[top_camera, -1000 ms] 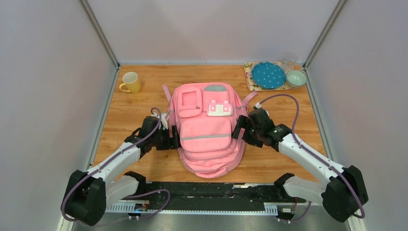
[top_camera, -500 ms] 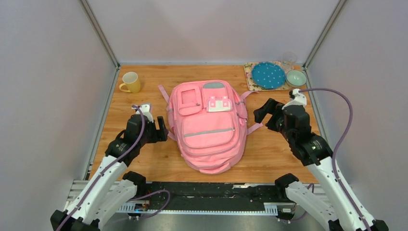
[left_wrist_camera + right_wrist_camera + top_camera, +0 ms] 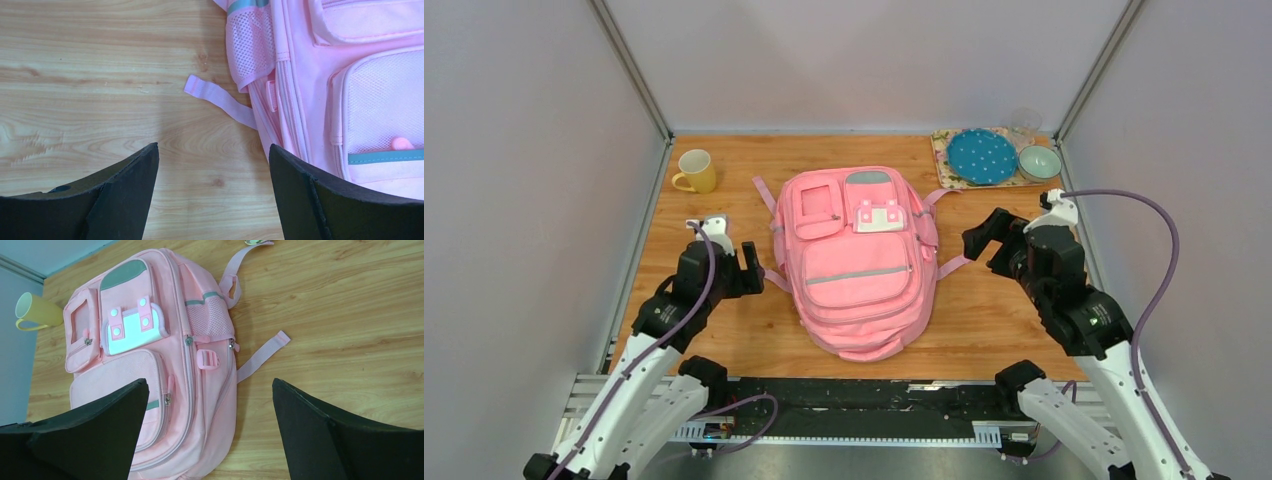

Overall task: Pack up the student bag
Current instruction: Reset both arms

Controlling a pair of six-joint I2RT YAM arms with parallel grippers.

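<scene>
1. Counting, left to right across the top view: one yellow mug (image 3: pixel 695 170) at upper left, one left gripper (image 3: pixel 754 270) at centre left, one student bag (image 3: pixel 854 260) at centre, one right gripper (image 3: pixel 980 234) at centre right, and one patterned tray (image 3: pixel 944 160) at upper right. Carrying, on that tray, one blue dotted plate (image 3: pixel 981 156), one pale bowl (image 3: pixel 1039 162) and one clear glass (image 3: pixel 1025 120).
2. Lying flat on the wooden table (image 3: pixel 1004 330) in mid-frame, front side up and top end toward the upper edge. Showing pink fabric, a grey strip across the big front pocket, a grey panel near the top and a white-pink clasp patch (image 3: pixel 880 217). Also showing a small framed pocket to the patch's left and mesh side pockets. Trailing loose strap ends onto the wood on both sides.
3. Hovering just left of the bag, jaws spread wide, gripping nothing and touching nothing. Framing, in the left wrist view, bare wood and one loose strap end (image 3: pixel 220 97) between the fingers, with the bag's side filling the right of the frame.
4. Hanging to the right of the bag, apart from it, jaws spread wide, holding nothing. Looking down, in the right wrist view, on the bag's front and another strap tail (image 3: pixel 262 354) between the fingers.
</scene>
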